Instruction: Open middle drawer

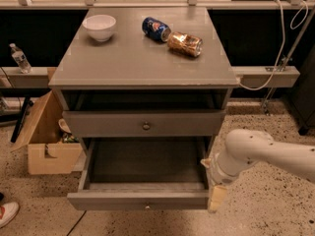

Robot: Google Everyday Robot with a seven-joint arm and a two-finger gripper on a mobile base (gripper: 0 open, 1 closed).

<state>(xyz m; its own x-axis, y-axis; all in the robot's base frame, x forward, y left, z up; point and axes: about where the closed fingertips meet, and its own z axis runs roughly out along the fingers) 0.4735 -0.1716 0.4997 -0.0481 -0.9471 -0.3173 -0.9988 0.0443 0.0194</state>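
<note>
The middle drawer [147, 200] is pulled far out of the grey cabinet. Its dark inside is bare, and the small brass knob [146, 207] shows at the centre of its flat front. Above it, a drawer with the same knob [146, 126] is shut. Nothing shows below the open drawer. My gripper [217, 198] hangs at the end of the white arm [256, 154], pointing down. It is just outside the right end of the open drawer's front and holds nothing that I can see.
On the cabinet top [128, 58] stand a white bowl [100, 26], a blue can [156, 29] and a brown can [185, 44], both lying down. A cardboard box [47, 141] stands on the floor at the left. A shoe [7, 214] is at the bottom left.
</note>
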